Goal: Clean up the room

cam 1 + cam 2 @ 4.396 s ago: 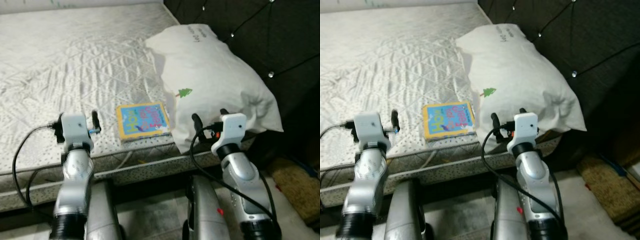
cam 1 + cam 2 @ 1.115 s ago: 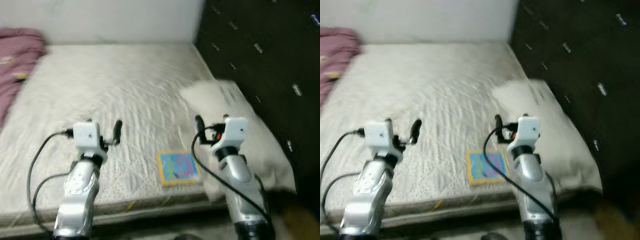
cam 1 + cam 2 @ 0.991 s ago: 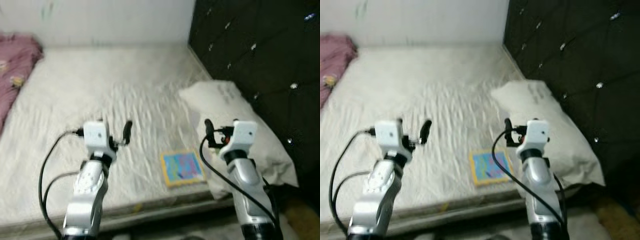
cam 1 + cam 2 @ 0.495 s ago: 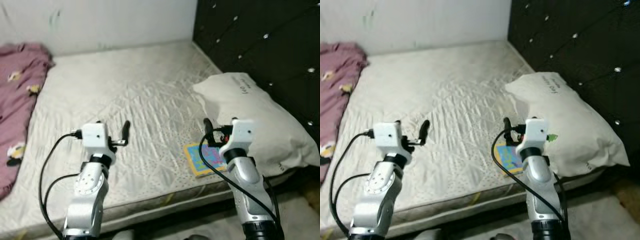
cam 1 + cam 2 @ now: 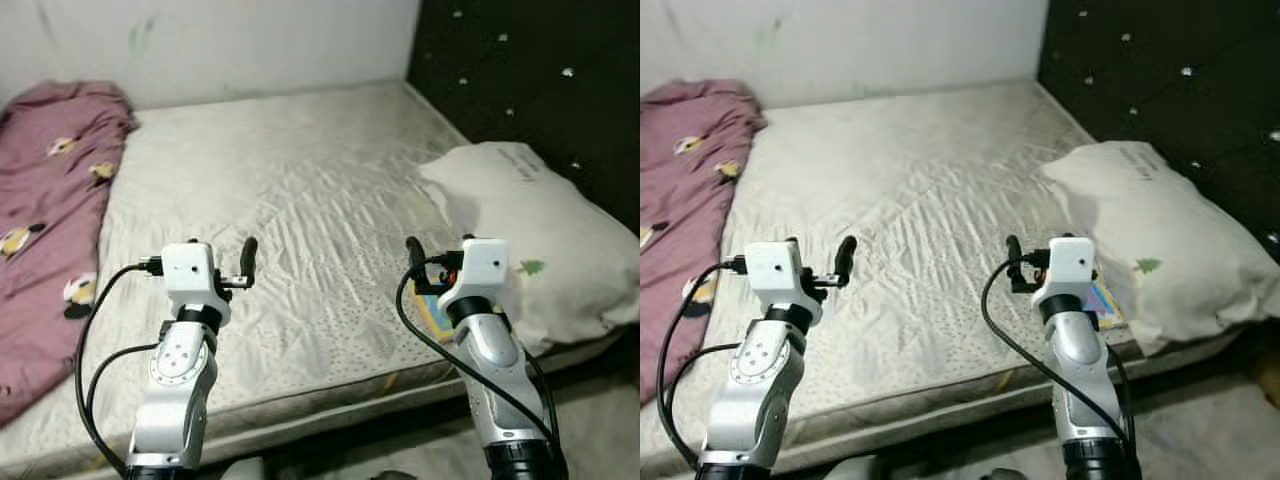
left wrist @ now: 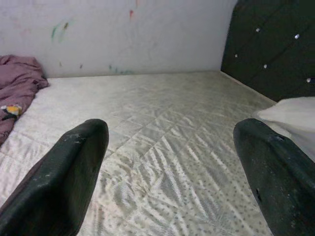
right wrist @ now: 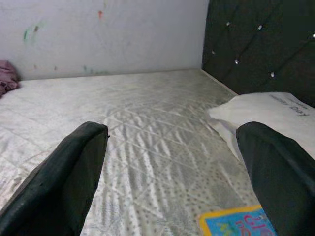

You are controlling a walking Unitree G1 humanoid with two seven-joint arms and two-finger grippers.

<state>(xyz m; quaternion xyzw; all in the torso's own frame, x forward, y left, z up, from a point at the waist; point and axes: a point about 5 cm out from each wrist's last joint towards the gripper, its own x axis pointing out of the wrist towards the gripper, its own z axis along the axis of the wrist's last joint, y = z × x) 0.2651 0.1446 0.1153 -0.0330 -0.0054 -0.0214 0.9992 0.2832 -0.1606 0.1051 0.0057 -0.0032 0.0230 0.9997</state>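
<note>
A thin book (image 5: 1106, 301) with a yellow border and blue cover lies near the bed's front edge, against a white pillow (image 5: 531, 235); the right wrist view has the book (image 7: 239, 221) just below and ahead of the fingers. My right gripper (image 5: 440, 262) hovers open over the mattress beside the book and holds nothing. My left gripper (image 5: 222, 258) hangs open above the bare mattress (image 5: 300, 190), well left of the book. A crumpled purple blanket (image 5: 50, 200) with small prints is heaped along the bed's left side.
A black tufted headboard (image 5: 540, 80) runs along the right, and a white wall (image 5: 220, 45) stands behind the bed. The mattress's front edge (image 5: 330, 395) is just before me, with floor below it at the lower right.
The whole picture has swung left, so the camera turned: more of the purple blanket is in sight and the pillow and book sit further right. Both arms keep their raised, open pose.
</note>
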